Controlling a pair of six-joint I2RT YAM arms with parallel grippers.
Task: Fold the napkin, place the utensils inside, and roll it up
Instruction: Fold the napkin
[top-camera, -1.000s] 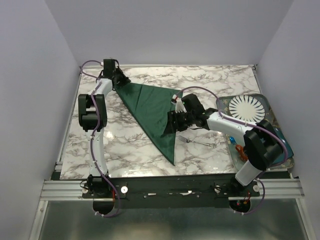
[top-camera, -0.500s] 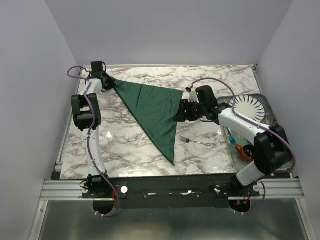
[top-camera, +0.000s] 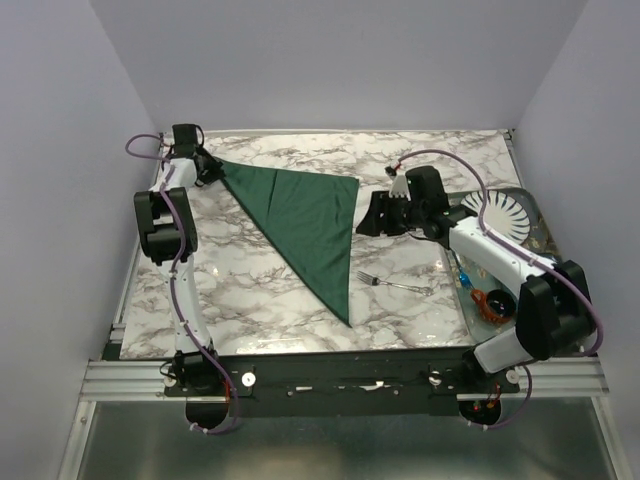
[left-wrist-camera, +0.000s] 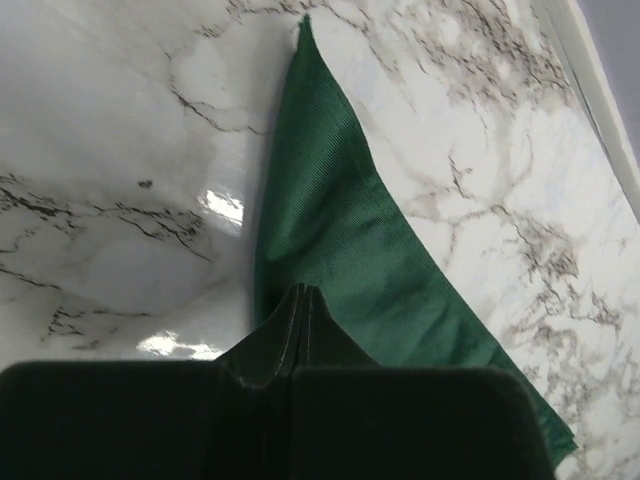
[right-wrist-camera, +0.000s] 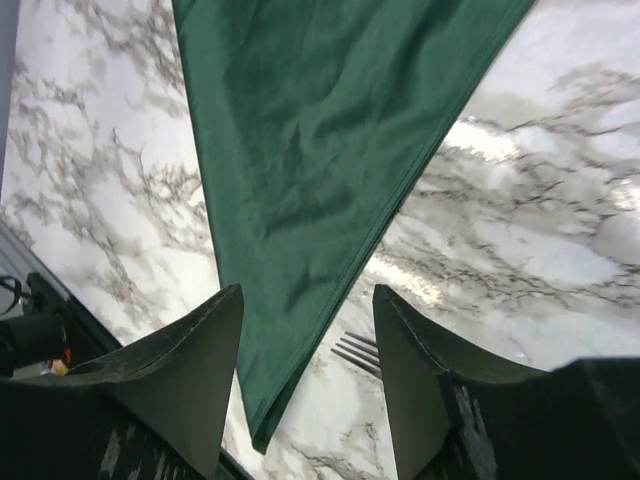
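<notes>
**Napkin folded to a triangle, fork not yet inside**

The napkin (top-camera: 305, 225) is laid flat on the marble table (top-camera: 430, 160) as a folded triangle. One corner is at the far left, one is toward centre right, and the long tip is pointed at the near edge. The far-left corner is pinched by the left gripper (top-camera: 208, 168). Its jaws are closed right down on the cloth, and the left wrist view shows a doubled layer clamped between the pads. The right gripper (top-camera: 368, 218) is spread wide with nothing in it. It is held just beside the napkin's right corner, and it does not touch the cloth.

The fork (top-camera: 400, 285) is lying on bare marble just right of the near tip. It is apart from the cloth, with the tines turned toward it.

Handling, as judged:
- **Napkin:** It is light, soft and limp, so wrinkling is expected if it is pulled from a single point. It is best taken at a corner or along the folded edge, with both layers pinched together. The marble looks glossy, so sliding is likely during the roll, and one end should be pinned.
- **Fork:** It is light, stiff, thin and lying low on a slick surface. It is best gripped across the mid-handle, with the fingers brought down to the table. Slip-out is the risk.
</notes>
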